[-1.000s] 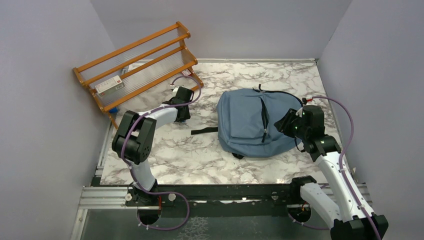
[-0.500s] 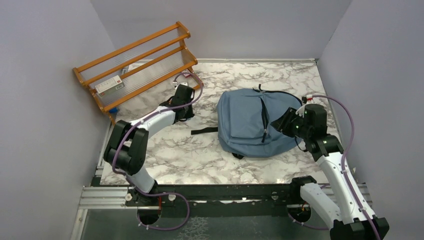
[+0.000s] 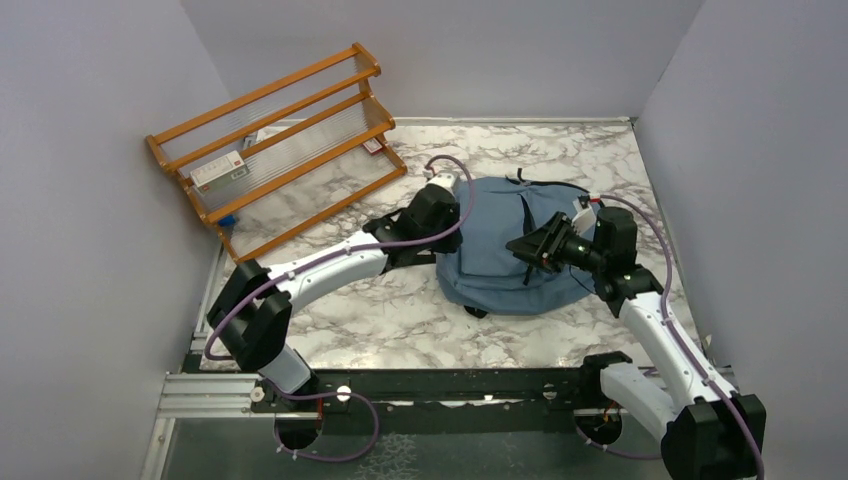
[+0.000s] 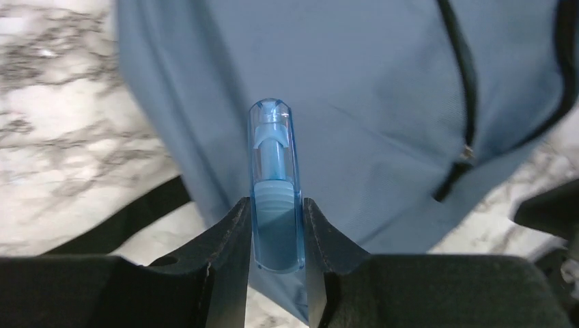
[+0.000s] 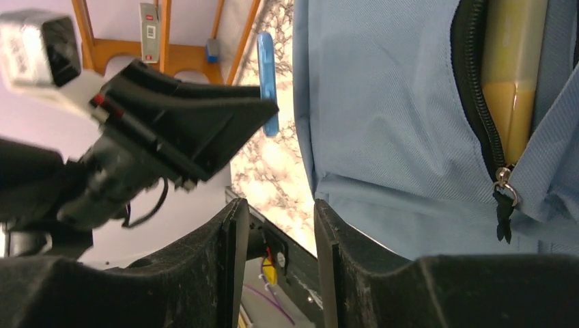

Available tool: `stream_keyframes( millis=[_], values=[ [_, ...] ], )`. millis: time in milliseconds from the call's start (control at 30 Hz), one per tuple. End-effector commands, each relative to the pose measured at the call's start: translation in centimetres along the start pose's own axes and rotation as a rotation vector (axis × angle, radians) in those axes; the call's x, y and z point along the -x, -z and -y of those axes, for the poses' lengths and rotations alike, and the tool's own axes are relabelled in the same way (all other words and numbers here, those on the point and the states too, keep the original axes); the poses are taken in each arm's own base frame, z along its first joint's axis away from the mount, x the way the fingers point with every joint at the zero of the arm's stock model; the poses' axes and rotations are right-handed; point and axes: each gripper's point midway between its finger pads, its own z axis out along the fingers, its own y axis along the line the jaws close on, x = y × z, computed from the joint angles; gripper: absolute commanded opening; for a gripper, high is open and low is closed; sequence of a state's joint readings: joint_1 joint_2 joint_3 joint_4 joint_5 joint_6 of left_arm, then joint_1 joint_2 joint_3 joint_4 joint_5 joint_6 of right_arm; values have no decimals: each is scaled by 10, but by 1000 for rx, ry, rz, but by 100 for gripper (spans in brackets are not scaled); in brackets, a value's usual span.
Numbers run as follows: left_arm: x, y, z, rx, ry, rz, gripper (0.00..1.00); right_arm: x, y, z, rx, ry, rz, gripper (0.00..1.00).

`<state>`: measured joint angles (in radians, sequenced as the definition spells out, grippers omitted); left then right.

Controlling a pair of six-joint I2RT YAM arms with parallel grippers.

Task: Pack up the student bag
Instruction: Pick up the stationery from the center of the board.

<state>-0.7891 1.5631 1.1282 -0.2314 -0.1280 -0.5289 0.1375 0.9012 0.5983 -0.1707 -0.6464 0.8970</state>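
The student bag (image 3: 490,255), a dusty-blue backpack, lies flat on the marble table, also seen in the left wrist view (image 4: 355,82) and the right wrist view (image 5: 389,102). Its black zipper (image 5: 471,89) is partly apart, and something yellow (image 5: 512,68) shows inside. My left gripper (image 3: 437,212) (image 4: 276,205) hovers at the bag's left edge, shut on a blue translucent pen (image 4: 275,178) (image 5: 266,75) that sticks out past the fingertips. My right gripper (image 3: 527,248) (image 5: 273,212) hangs over the bag's middle beside the zipper pull (image 5: 504,179), open with nothing between its fingers.
A wooden slatted rack (image 3: 270,140) leans at the back left with a small white and red box (image 3: 217,170) on it. A black strap (image 4: 116,225) trails from the bag's left side. Grey walls close in the table on three sides.
My left arm has swung right from the rack to the bag's left edge, carrying the blue pen. My right gripper has moved left over the bag and widened slightly.
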Motion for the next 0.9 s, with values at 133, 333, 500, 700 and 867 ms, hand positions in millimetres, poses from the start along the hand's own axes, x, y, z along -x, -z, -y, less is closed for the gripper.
stream_keyframes(
  millis=[133, 333, 500, 700, 867],
  values=[
    [-11, 18, 90, -203, -41, 39, 16, 0, -1, -5, 37, -72, 17, 45],
    [-29, 23, 118, -284, -81, 21, 16, -3, 0, 3, 8, -80, 28, 46],
    [-36, 24, 139, -361, -105, 14, 15, -7, -1, 9, -4, -90, 22, 45],
    [-38, 24, 147, -382, -103, 18, 15, -10, -1, 13, -13, -92, 12, 44],
    [-39, 23, 150, -394, -109, 14, 15, -12, -2, 15, -14, -94, 5, 41]
  ],
)
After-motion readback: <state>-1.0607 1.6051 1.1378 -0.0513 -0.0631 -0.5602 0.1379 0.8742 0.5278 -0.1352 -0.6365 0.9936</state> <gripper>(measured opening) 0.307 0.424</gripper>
